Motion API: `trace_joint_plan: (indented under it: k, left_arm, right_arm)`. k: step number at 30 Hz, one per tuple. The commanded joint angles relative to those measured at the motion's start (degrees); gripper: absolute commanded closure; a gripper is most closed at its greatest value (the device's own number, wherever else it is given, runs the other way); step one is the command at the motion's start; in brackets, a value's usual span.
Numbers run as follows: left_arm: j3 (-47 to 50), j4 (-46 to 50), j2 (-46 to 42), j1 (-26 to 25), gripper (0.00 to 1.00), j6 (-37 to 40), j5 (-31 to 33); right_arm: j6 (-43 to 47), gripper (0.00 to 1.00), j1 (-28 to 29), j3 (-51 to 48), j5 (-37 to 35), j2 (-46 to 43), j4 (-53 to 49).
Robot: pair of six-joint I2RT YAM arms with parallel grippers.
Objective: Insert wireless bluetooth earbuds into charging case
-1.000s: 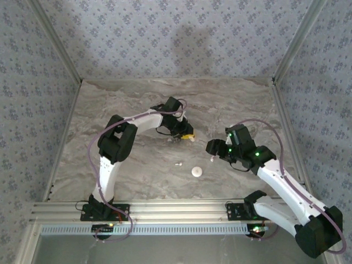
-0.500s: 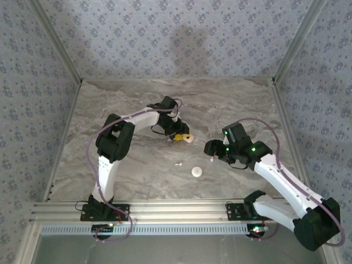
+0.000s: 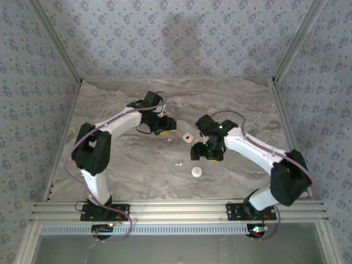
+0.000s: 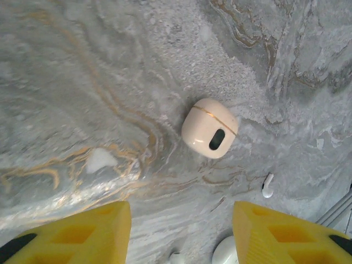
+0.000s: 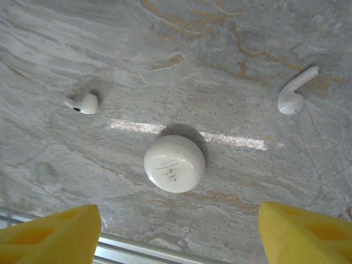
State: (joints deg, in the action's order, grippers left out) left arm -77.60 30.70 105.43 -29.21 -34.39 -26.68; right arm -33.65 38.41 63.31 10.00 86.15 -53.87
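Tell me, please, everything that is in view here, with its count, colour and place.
case: one, cream with a gold seam, on the table between the two end effectors
round piece: one, white, on the table, nearer the bases than the case
earbuds: two, white, loose on the table, one each side of the round piece
table: one, grey marble pattern
walls: three sides, blue-grey patterned, around the table
rail: one, silver, near edge
arms: two, white and black, based at the rail
left end effector: yellow fingers, open, beside the case
right end effector: yellow fingers, open, by the round piece
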Motion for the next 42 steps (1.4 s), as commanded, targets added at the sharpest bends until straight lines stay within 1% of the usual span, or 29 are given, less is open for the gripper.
trace_joint_plan:
  k: [1,5,9,16,19,22,24,26,32,33,35,37,39,42]
  left_arm:
    - [4.34,-1.83,-3.41,1.00,0.49,-0.64,2.50]
    - [8.12,-3.75,-6.13,2.41,0.48,-1.23,2.26]
    - [10.26,-4.43,-7.81,3.51,0.48,-1.03,1.98]
    - [13.15,-5.37,-10.75,4.62,0.48,-0.85,2.53]
    - [13.83,-5.69,-11.54,4.70,0.49,-0.68,2.42]
    - [14.40,-5.83,-12.37,4.69,0.49,-0.67,2.51]
    - [14.58,-5.83,-12.92,4.69,0.49,-0.68,2.75]
    - [14.71,-5.66,-13.62,4.70,0.49,-0.59,3.07]
    - [14.67,-5.44,-15.52,4.69,0.49,-0.36,4.06]
    - [14.67,-5.34,-15.78,4.68,0.49,-0.34,4.25]
    - [14.76,-5.39,-16.50,4.70,0.49,-0.09,4.45]
    - [14.93,-5.83,-17.43,4.62,0.49,0.84,4.45]
    - [15.73,-7.86,-19.18,4.41,0.50,2.67,4.13]
    - [18.63,-15.15,-23.46,3.37,0.51,6.53,2.77]
  right_arm:
    - [3.52,0.22,2.28,3.96,-0.68,4.70,-6.57]
    - [8.13,0.21,5.01,8.93,-2.65,11.72,-10.71]
    - [11.22,0.21,6.61,11.72,-2.57,17.95,-12.90]
    - [13.32,0.21,7.73,12.60,-2.01,23.36,-12.94]
    - [13.48,0.26,7.86,11.94,-1.74,24.38,-11.89]
    - [13.35,0.33,7.88,10.92,-1.47,24.86,-10.71]
    - [13.26,0.37,7.89,10.02,-1.39,24.86,-9.83]
    - [13.50,0.38,7.88,9.22,-1.87,24.69,-8.93]
    - [13.79,0.37,7.53,7.71,-2.62,24.34,-7.18]
    - [13.70,0.38,7.40,7.63,-3.01,24.01,-6.81]
    - [13.32,0.44,7.30,7.38,-3.56,22.48,-6.06]
    - [12.42,0.48,6.68,6.52,-3.67,19.29,-4.50]
    - [11.11,0.50,5.65,5.52,-3.67,14.86,-2.37]
    - [8.48,0.51,2.72,0.42,-2.10,6.31,2.37]
